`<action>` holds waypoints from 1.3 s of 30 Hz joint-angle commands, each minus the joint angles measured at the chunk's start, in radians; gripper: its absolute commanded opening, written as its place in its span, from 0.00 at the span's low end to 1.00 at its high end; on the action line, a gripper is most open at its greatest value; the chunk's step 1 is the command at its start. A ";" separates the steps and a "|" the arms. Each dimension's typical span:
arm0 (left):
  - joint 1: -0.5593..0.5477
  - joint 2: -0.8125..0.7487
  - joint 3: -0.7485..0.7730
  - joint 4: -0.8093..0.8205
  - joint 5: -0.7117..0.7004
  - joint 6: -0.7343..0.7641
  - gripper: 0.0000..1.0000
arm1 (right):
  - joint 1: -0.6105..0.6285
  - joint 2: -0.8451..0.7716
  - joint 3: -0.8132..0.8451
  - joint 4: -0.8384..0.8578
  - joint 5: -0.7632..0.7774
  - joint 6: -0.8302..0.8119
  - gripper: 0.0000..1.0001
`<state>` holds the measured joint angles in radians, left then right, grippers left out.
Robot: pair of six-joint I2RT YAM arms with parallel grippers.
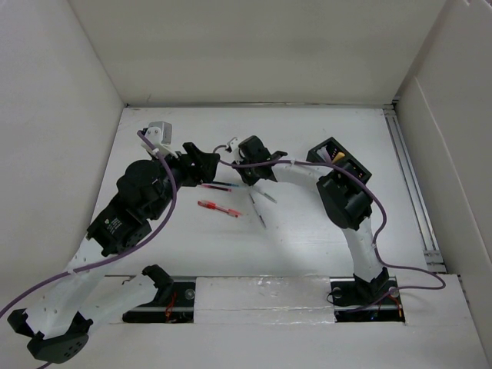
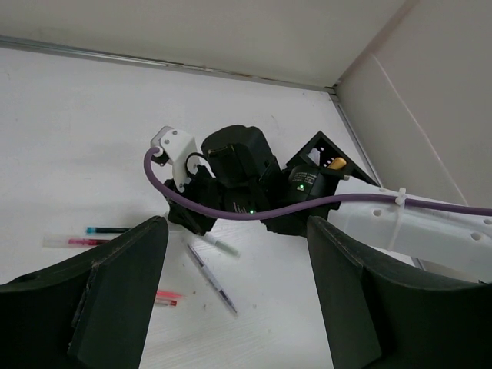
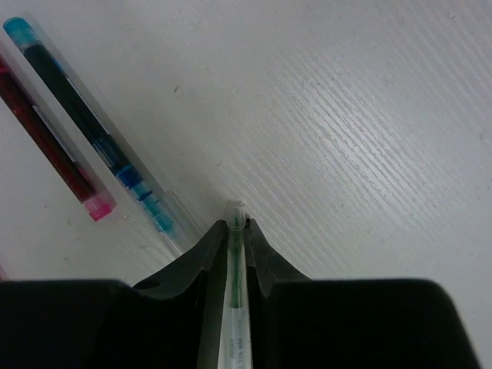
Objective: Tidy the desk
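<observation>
On the white desk (image 1: 307, 246) my right gripper (image 3: 235, 227) is shut on a clear pen with green ink (image 3: 235, 307), whose tip pokes out just past the fingertips, close over the surface. From above, that pen (image 1: 265, 197) slants out below the right gripper (image 1: 252, 175). My left gripper (image 2: 237, 231) hangs open over the desk with nothing between its fingers (image 2: 123, 284); it sits just left of the right gripper (image 2: 204, 223). A blue pen (image 3: 92, 131) and a pink pen (image 3: 46, 146) lie side by side left of the held pen.
A red pen (image 1: 219, 207) and a grey pen (image 2: 211, 278) lie loose near the middle. A black slotted pen holder (image 1: 338, 157) stands at the right, behind the right arm. White walls close three sides, and a metal rail (image 1: 411, 184) runs along the right edge.
</observation>
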<state>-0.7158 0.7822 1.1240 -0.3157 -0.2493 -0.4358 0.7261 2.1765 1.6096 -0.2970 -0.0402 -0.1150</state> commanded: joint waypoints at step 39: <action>0.004 0.178 0.095 0.107 0.107 0.029 0.69 | -0.571 -1.133 -0.789 0.562 -0.249 0.023 0.00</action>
<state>-0.7158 0.9520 1.1732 -0.2649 -0.1665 -0.4164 0.2108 1.1065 0.8997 0.0383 -0.1524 -0.1028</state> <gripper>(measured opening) 0.687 0.135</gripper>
